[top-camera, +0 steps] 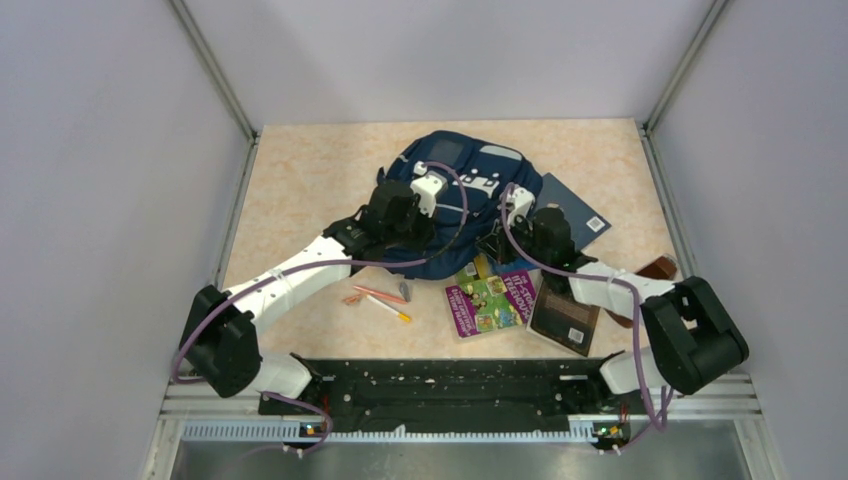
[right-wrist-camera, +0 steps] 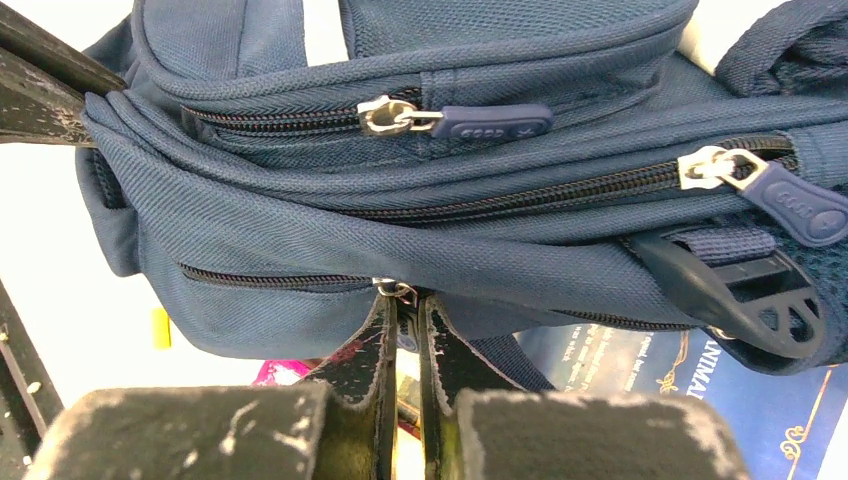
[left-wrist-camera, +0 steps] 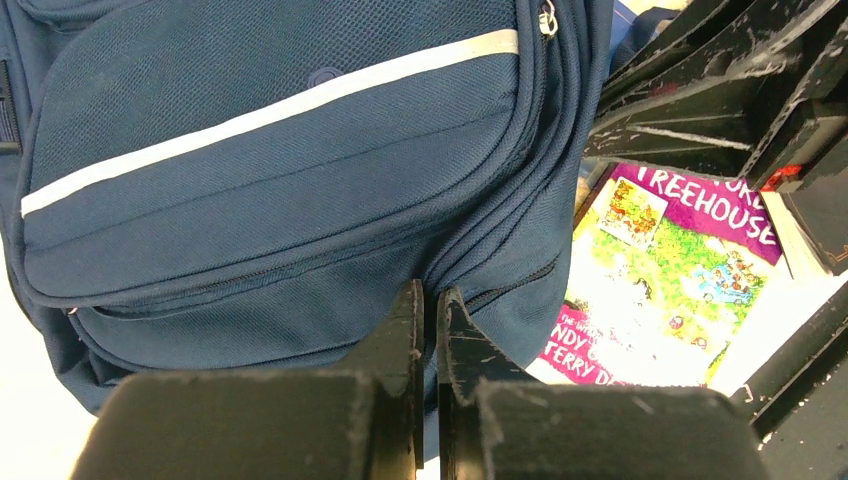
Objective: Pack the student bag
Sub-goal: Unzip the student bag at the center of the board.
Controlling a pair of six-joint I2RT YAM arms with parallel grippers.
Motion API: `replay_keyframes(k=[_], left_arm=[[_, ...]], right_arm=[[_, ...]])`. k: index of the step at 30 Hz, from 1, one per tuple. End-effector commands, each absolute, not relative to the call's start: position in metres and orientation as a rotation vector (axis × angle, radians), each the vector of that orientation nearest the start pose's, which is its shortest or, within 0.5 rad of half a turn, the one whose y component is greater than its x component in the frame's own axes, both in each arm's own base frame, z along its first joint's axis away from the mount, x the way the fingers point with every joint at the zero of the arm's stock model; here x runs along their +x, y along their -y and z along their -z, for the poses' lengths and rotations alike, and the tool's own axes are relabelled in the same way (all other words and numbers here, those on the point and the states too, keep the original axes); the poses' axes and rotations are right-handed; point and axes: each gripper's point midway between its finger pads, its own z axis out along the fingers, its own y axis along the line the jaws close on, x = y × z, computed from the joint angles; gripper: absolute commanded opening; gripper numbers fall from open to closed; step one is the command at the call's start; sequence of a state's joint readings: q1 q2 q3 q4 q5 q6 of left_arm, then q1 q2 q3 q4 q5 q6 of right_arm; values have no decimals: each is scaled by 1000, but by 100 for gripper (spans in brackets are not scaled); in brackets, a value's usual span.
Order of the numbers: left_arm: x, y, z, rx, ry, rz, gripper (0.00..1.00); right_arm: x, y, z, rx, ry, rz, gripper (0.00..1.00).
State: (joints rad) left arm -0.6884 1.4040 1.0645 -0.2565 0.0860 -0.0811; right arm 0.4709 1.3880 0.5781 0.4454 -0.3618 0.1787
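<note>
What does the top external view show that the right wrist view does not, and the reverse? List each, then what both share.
Top external only: the brown book and the white patches on the student bag. Right wrist only: the zipper pulls and a black buckle. Both: the student bag itself and the dark blue book.

My right end effector (right-wrist-camera: 408, 318) is closed up, tips at the bag's (right-wrist-camera: 300, 215) lowest zip, right on its metal slider (right-wrist-camera: 396, 290); can't tell if it's pinched. Upper pull (right-wrist-camera: 490, 120) and right pull (right-wrist-camera: 800, 205) lie loose. The black buckle (right-wrist-camera: 745, 290) is at right, over a blue book (right-wrist-camera: 700, 385).
</note>
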Motion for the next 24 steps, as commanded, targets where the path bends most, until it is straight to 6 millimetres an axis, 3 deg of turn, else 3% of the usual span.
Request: replay_keyframes(k=[1,9,24], left_arm=[[315,288,-237,627,-1940,627,0],[314,294,-230,619,-1978,660,0],[319,289,-225,596,-1998,612,0]], right_arm=[[322,-253,-140,-542,-1873,-729,0],[304,-265,-139,-507,-1971,-749,0],[261,-323,-177,-579,-1942,-909,0]])
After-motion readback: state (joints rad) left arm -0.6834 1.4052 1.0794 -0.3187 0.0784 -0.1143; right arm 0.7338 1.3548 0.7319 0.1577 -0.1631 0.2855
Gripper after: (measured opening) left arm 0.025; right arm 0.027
